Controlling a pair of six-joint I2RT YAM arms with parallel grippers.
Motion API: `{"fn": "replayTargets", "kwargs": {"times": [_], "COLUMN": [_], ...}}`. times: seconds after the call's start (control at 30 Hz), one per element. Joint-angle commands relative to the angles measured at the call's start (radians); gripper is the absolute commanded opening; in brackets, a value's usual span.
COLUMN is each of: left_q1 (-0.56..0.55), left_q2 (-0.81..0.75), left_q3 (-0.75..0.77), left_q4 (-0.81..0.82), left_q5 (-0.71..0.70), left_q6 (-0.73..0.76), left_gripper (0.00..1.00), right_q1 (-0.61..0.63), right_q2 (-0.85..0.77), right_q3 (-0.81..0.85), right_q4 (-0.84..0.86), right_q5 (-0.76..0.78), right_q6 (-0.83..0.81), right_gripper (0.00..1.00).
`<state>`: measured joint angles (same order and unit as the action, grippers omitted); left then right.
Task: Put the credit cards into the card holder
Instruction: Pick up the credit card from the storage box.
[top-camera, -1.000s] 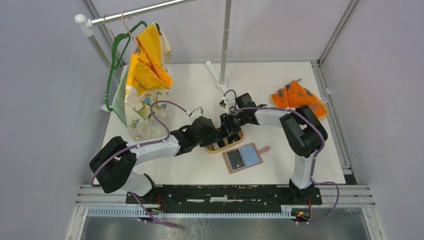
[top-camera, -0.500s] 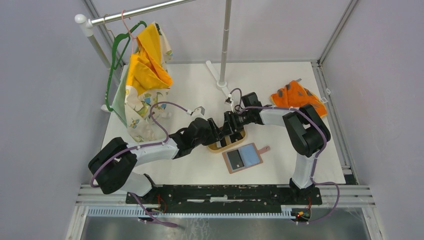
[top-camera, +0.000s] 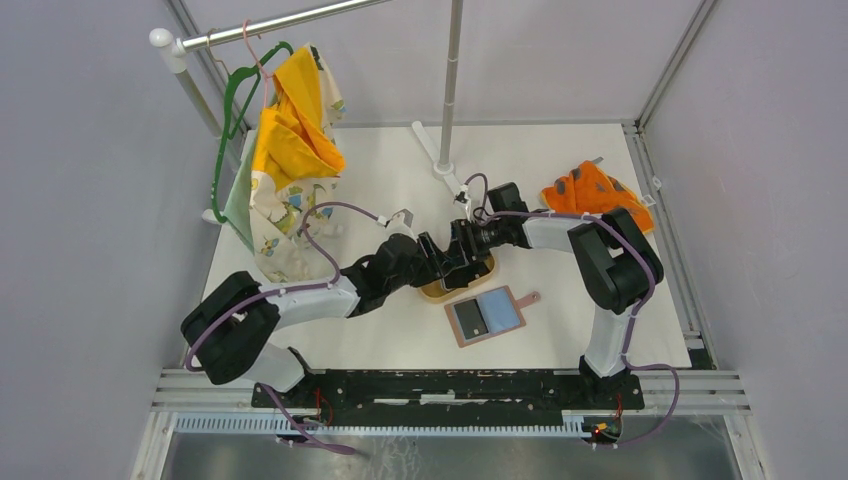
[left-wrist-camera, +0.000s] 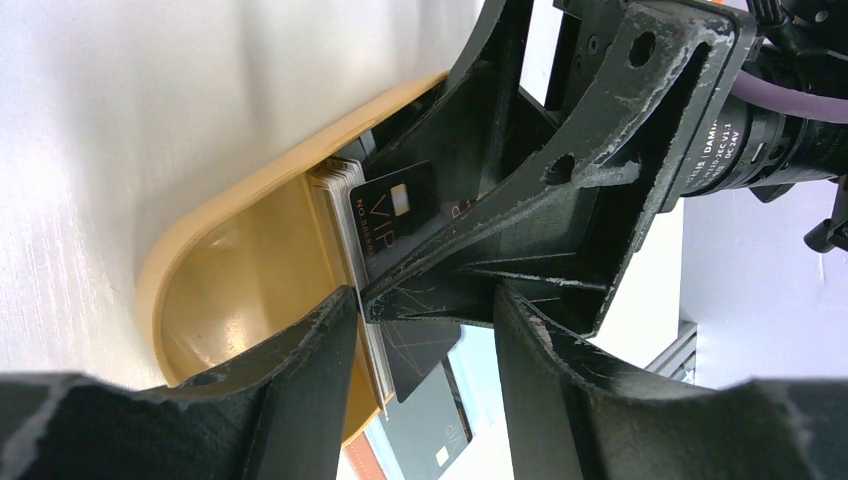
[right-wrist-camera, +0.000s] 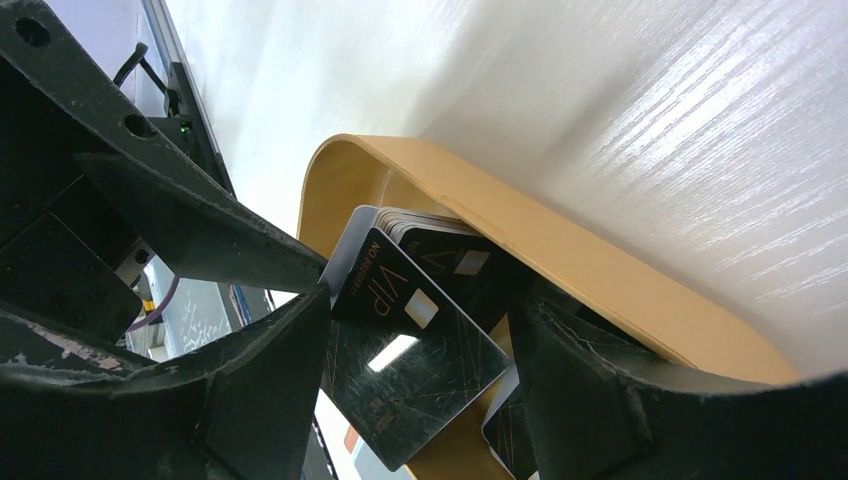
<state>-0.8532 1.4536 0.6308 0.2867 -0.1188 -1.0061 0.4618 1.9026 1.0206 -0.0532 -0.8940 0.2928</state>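
Note:
An oval wooden tray (top-camera: 487, 268) holds the credit cards. They stand on edge as a stack (left-wrist-camera: 345, 200), with a black VIP card (right-wrist-camera: 410, 350) leaning at the front. Both grippers meet over the tray. My left gripper (left-wrist-camera: 425, 325) is open, the stack's edge lies against its left finger (left-wrist-camera: 300, 380), and one finger of the right gripper sits between its jaws. My right gripper (right-wrist-camera: 420, 300) is open, its fingers either side of the VIP card without pinching it. The card holder (top-camera: 500, 310) lies open just in front of the tray, with a dark card (top-camera: 468, 318) in its left pocket.
An orange patterned cloth (top-camera: 595, 192) lies at the back right. Clothes on a green hanger (top-camera: 285, 150) hang from a rail at the back left. A vertical pole (top-camera: 450, 90) stands on a white base (top-camera: 430, 150) behind the tray.
The right gripper's jaws have opened wider around the cards. My left gripper has slid right, further over the tray, until the two grippers interlock.

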Motion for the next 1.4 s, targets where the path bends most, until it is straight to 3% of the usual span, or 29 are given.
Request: {"fn": "replayTargets", "kwargs": {"times": [0.0, 0.23, 0.73, 0.93, 1.37], "left_q1": [-0.016, -0.012, 0.023, 0.029, 0.034], "left_q2": [0.041, 0.079, 0.099, 0.1, 0.128], "left_q3": [0.008, -0.002, -0.012, -0.007, 0.005], "left_q4": [0.114, 0.166, 0.093, 0.073, 0.072], "left_q5": [0.067, 0.096, 0.068, 0.062, 0.069], "left_q6": [0.015, 0.008, -0.002, 0.003, 0.009], "left_gripper": [0.58, 0.58, 0.58, 0.58, 0.58], "right_q1": [0.041, 0.039, -0.006, -0.006, -0.035], "right_q2": [-0.023, -0.025, -0.049, -0.054, -0.08], "right_q3": [-0.008, -0.007, -0.004, 0.001, -0.002], "right_q4": [0.029, 0.024, 0.01, 0.009, 0.017], "right_q5": [-0.031, -0.015, -0.013, -0.031, -0.071], "right_q6": [0.04, 0.04, 0.048, 0.05, 0.059], "right_gripper": [0.75, 0.72, 0.38, 0.44, 0.48]}}
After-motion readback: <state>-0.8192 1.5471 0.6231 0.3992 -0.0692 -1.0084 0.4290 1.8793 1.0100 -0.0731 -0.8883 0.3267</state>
